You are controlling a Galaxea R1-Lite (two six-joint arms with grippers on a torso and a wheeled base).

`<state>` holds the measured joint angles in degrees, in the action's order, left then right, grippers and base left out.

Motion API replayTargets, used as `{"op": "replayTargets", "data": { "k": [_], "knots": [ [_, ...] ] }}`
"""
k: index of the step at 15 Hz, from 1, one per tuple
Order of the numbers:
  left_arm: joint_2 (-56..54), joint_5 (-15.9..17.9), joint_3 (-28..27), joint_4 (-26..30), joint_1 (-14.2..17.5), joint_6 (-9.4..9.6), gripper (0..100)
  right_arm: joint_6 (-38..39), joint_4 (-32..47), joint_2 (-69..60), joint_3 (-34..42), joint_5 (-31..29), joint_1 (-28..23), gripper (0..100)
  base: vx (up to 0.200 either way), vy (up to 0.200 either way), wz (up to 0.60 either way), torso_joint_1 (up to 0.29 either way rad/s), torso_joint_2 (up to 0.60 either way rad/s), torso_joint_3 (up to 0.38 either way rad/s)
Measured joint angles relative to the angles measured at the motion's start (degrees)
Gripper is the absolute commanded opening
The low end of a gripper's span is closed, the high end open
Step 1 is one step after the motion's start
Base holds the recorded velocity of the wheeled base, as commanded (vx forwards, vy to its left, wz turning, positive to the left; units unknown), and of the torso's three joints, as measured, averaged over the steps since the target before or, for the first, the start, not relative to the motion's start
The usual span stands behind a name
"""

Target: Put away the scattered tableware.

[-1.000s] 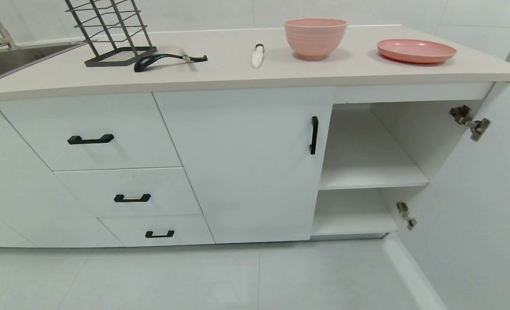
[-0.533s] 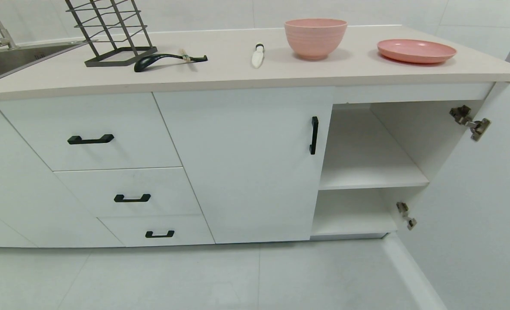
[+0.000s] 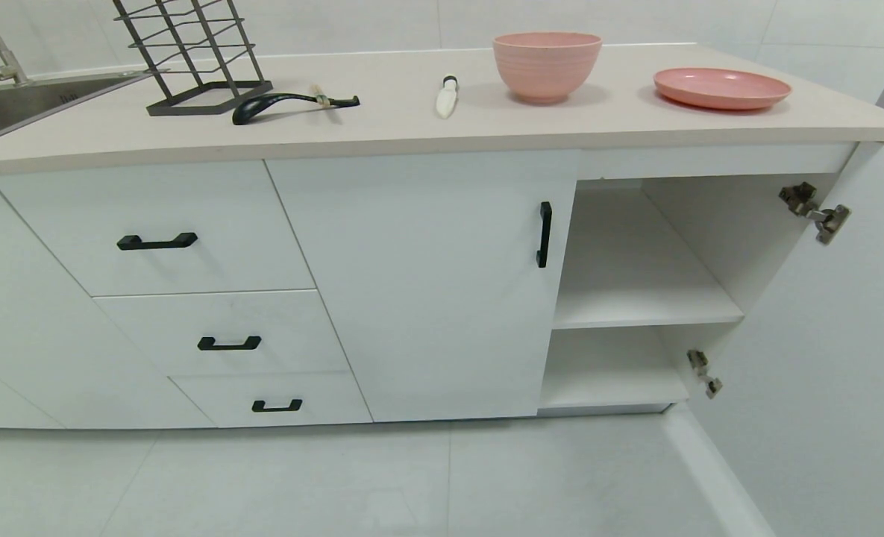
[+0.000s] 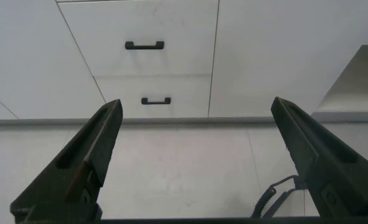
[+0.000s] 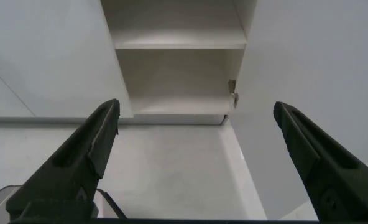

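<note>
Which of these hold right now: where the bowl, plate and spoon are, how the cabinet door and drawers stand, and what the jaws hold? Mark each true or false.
1. The pink bowl stands on the counter. True.
2. The pink plate lies on the upper cabinet shelf. False: it lies on the counter, to the right of the bowl.
3. The right cabinet door is swung open. True.
4. One drawer is pulled out. False: all three drawers are shut.
5. The left jaws grip the black spoon. False: both arms' jaws are open and empty; the spoon lies on the counter by the rack.
</note>
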<state>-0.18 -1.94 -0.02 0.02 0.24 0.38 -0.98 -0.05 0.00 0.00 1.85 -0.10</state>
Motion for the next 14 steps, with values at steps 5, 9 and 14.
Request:
{"op": "replayTargets", "data": {
  "k": [5,9,14],
  "knots": [
    [0.0,0.0,0.0,0.0,0.0,-0.33,100,0.0,0.0,0.0,0.0,0.0,0.0,100,0.000,0.000,0.00,0.000,0.00,0.000],
    [0.0,-0.3,0.0,0.0,0.0,-1.44,100,0.0,0.0,0.0,0.0,0.0,0.0,100,0.000,0.000,-0.45,0.004,0.00,0.002],
    [0.0,-1.8,0.0,-0.2,0.0,-3.17,100,0.0,0.0,0.0,0.0,0.0,0.0,100,0.080,0.000,0.00,0.001,0.00,0.000]
  ]
}}
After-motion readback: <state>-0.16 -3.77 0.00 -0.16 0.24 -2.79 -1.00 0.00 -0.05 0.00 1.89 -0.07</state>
